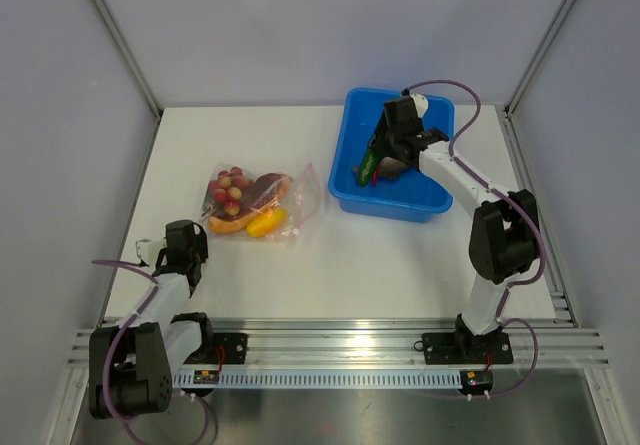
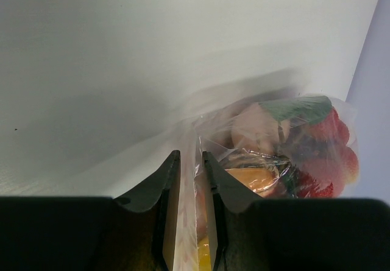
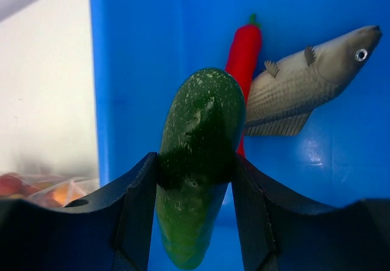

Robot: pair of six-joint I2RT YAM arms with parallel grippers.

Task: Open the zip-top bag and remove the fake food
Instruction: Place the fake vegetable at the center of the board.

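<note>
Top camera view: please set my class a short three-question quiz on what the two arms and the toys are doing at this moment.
1. True or false: the right gripper is gripping the cucumber.
2. Which toys lie in the blue tub? A) pepper and fish B) grapes and egg C) none
3. Fill in the blank: the left gripper pinches the edge of the ___.

Key: 1 true; 2 A; 3 bag.
</note>
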